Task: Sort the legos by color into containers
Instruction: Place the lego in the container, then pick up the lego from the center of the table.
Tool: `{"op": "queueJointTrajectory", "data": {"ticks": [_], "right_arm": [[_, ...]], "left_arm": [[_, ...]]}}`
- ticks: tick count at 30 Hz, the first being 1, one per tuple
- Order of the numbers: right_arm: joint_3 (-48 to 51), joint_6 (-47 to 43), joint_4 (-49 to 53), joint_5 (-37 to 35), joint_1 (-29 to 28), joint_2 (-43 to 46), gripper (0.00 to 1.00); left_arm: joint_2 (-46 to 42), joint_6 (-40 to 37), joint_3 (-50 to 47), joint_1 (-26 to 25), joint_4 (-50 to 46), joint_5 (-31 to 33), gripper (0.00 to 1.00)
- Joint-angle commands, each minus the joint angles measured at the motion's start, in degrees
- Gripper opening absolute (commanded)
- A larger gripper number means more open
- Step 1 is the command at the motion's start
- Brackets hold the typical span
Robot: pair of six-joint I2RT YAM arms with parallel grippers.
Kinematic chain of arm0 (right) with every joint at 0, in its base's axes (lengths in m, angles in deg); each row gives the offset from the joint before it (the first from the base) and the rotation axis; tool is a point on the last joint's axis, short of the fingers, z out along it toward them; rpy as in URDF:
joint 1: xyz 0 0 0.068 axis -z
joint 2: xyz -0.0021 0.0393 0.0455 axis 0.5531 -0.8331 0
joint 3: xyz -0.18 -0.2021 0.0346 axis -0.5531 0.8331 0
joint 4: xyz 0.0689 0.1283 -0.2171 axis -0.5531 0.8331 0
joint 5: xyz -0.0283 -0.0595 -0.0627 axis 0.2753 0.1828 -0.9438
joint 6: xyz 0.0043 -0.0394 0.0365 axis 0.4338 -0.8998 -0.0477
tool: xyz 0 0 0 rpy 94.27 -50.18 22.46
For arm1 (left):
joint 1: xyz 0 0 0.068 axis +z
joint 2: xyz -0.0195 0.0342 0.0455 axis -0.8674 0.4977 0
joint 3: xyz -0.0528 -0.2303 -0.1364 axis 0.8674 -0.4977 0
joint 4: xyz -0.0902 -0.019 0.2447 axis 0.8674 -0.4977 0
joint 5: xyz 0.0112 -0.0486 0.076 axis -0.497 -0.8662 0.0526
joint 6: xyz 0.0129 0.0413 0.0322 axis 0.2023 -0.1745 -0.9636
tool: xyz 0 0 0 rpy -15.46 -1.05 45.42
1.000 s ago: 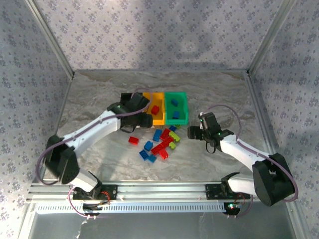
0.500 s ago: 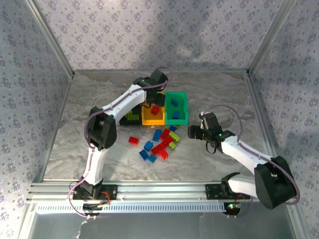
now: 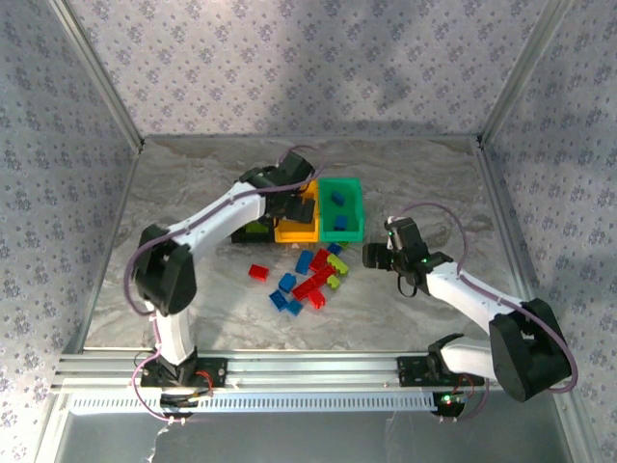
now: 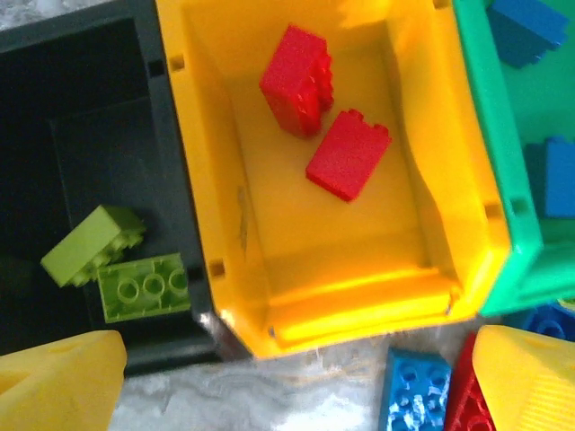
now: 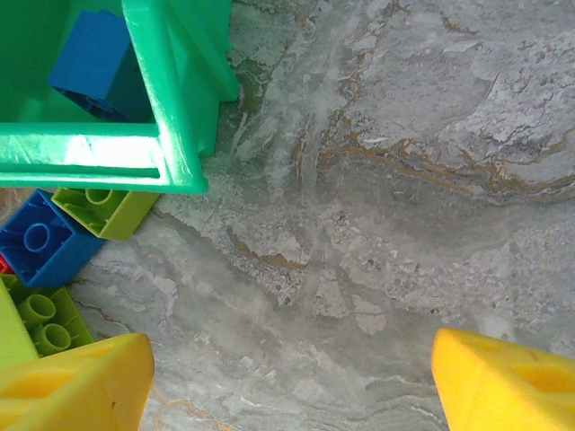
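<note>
My left gripper [image 3: 301,203] hangs open over the near end of the yellow bin [image 3: 297,231]; its yellow fingertips [image 4: 63,382] frame the bin's front wall [image 4: 359,301] with nothing between them. Two red legos [image 4: 349,166] lie in the yellow bin. In the black bin [image 4: 99,135] lie two lime legos [image 4: 144,285]. The green bin [image 3: 340,207] holds blue legos [image 4: 552,175]. Several loose red, blue and lime legos [image 3: 310,275] lie on the table in front of the bins. Right of that pile my right gripper [image 3: 371,256] stands open over bare table [image 5: 292,386].
A single red lego [image 3: 258,272] lies apart, left of the pile. In the right wrist view a lime brick [image 5: 103,211] and a blue brick [image 5: 40,242] lie against the green bin's corner [image 5: 171,135]. Patterned walls enclose the marble table [image 3: 434,183].
The left arm swung from beside the black bin to above the yellow bin, and its jaws opened wide. The right arm stayed still.
</note>
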Motion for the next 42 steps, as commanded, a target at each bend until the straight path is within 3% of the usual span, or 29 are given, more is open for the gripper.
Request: {"op": "queueJointTrajectory", "data": {"ticks": [1,8,14,25,42], "right_arm": [[0.2,0.7,0.1,0.0,-0.3,-0.3,0.83],[0.2,0.7,0.1,-0.7,-0.5,-0.3,0.83],[0.2,0.8,0.2,-0.8,-0.8,-0.1,0.83],[0.3,0.8,0.7,-1.3,-1.1,0.1,0.83],[0.1,0.7,0.7,-1.9,-1.4,-0.2,0.83]], "left_arm": [[-7.5,1.8,-8.3,-2.5,7.9,3.0,0.98],[-19.7,9.5,-28.6,-4.9,15.1,4.2,0.97],[-24.2,13.0,-37.2,-5.3,15.1,4.8,0.97],[-15.9,12.2,-37.2,-4.3,12.7,-0.9,0.94],[-9.9,11.2,-38.3,-2.2,12.5,0.4,0.77]]}}
